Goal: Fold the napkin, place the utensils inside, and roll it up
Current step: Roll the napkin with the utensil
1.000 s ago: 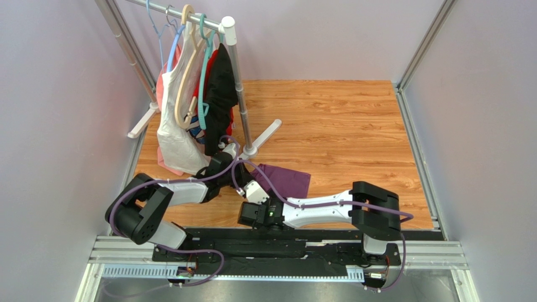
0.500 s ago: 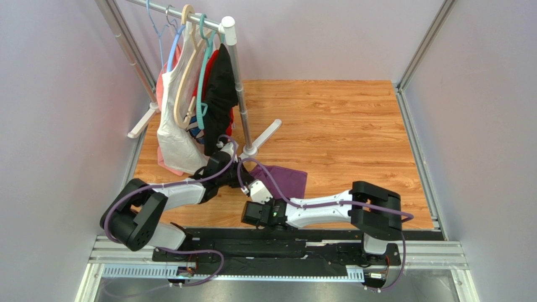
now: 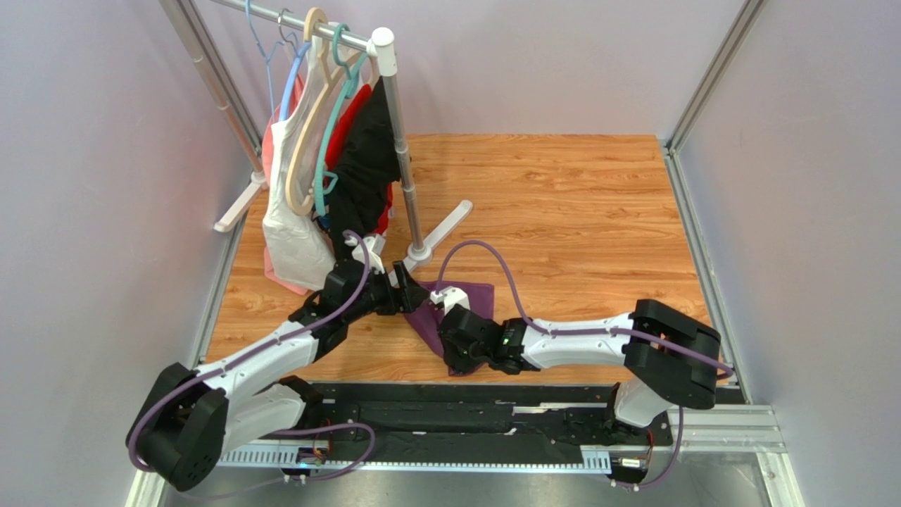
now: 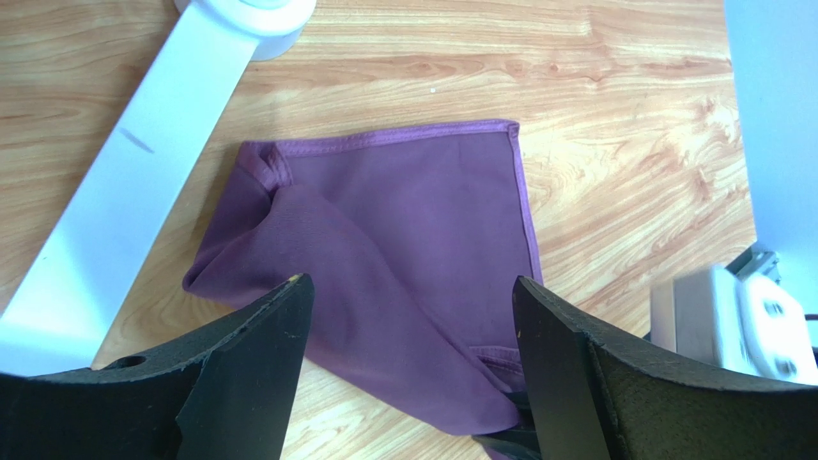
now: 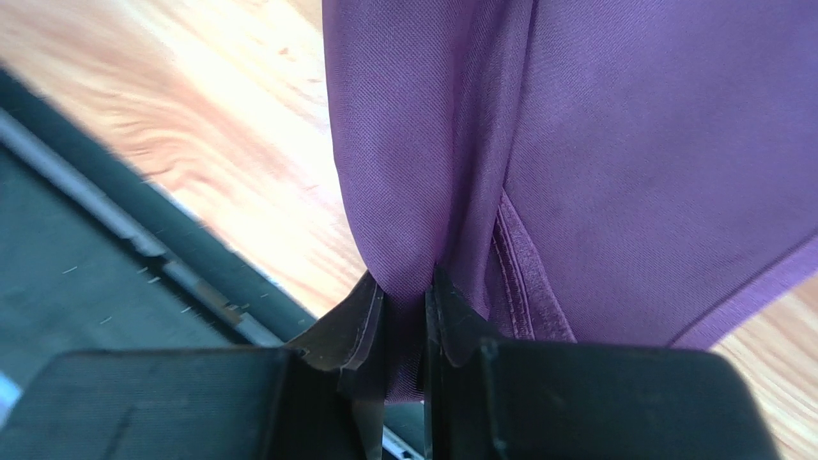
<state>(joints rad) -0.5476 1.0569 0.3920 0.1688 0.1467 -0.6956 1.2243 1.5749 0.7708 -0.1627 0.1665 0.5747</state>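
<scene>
Left wrist view: the napkin (image 4: 413, 240) lies on the wooden tabletop (image 4: 614, 86), half doubled over itself. It sits in the middle of the frame, just beside the white foot of the clothes rack (image 4: 144, 182) at upper left. The left hand (image 4: 411, 287) hovers above it with its fingers spread wide and nothing between them.

In the right wrist view the right hand (image 5: 403, 297) is closed tight on a bunched fold of the napkin (image 5: 624, 172) beside a hemmed edge, and the cloth rises taut from the pinch. In the top external view that right hand (image 3: 457, 340) sits at the lower end of the napkin (image 3: 478, 296), with the left hand (image 3: 407, 287) just to the cloth's left. No fork or spoon shows in any view.

The step looks like the fold itself. To do it well, the pinched corner should travel low and slowly across to the opposite hem, so the thin, slippery fabric drapes flat and does not balloon. The open left hand would best press down on the crease line as an anchor, since one-sided pulling could drag the whole cloth along the tabletop.

In the left wrist view, two clean hems meet at a corner pointing to the upper right. The soft folded edge runs diagonally from mid-left down to the bottom centre, and I judge that diagonal to be the long axis.
</scene>
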